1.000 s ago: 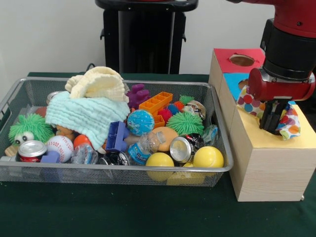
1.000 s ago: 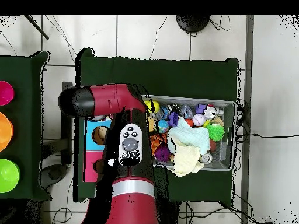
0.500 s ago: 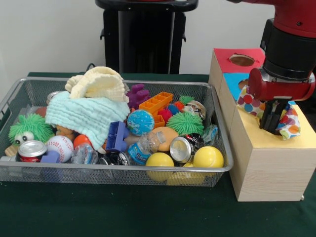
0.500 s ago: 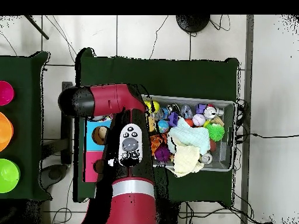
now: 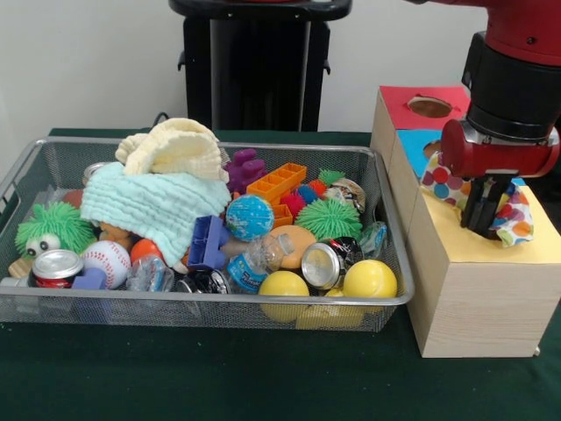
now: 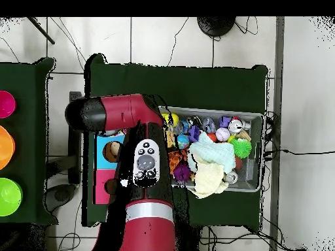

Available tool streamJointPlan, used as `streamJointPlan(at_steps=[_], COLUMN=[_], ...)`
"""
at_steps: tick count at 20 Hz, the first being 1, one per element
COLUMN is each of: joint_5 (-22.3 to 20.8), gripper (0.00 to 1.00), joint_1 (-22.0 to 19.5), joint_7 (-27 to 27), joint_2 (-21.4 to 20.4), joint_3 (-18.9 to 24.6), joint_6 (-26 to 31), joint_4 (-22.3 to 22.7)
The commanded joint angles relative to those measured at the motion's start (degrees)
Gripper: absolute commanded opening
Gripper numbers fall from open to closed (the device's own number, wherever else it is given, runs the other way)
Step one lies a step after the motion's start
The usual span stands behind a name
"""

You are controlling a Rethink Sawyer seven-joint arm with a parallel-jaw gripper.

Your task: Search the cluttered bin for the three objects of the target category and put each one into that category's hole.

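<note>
Crumpling polka-dot cloth (image 5: 513, 219), multicoloured spots

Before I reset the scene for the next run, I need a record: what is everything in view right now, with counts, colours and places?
Wire basket: 1, silver, on the green cloth, left of the boxes.
Waffle cloths: 2, cream-yellow on mint-green, basket's rear left.
Yellow balls: 2, front right of the basket.
Spiky green toys: 2, one at left, one at right.
Baseball: 1, white, front left.
Cans: at least 2, silver-topped, along the front.
Orange brick: 1, rear centre.
Boxes: 3, red-topped, blue-topped, yellow-topped, in a row at right.
Polka-dot cloth: 1, white with coloured dots, hanging over the yellow-topped box.
Gripper: 1, black, shut on the polka-dot cloth.
</note>
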Motion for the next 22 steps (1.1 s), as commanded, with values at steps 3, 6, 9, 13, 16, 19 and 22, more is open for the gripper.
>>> streamJointPlan(at_steps=[3, 6, 9, 13, 16, 19, 22], joint_5=[0.6, 1.0, 1.0, 0.6, 0.3, 0.3, 0.4], gripper=[0.0, 0.0, 0.0, 0.0, 0.0, 0.0, 0.0], joint_1=[-3.4, -3.5, -3.5, -3.9, -4.4, -4.2, -3.6], joint_7=[3.1, 2.4, 2.2, 2.0, 1.8, 2.2, 3.3], joint_2=[-4.0, -6.4, -8.2, -9.1, -9.3, -10.0, -10.0], joint_3=[1.7, 1.5, 1.4, 1.8, 2.3, 2.5, 2.7], joint_6=[6.9, 10.9, 14.5, 16.0, 15.7, 16.2, 16.1], joint_4=[6.5, 6.1, 5.2, 4.9, 5.3, 5.9, 6.0])
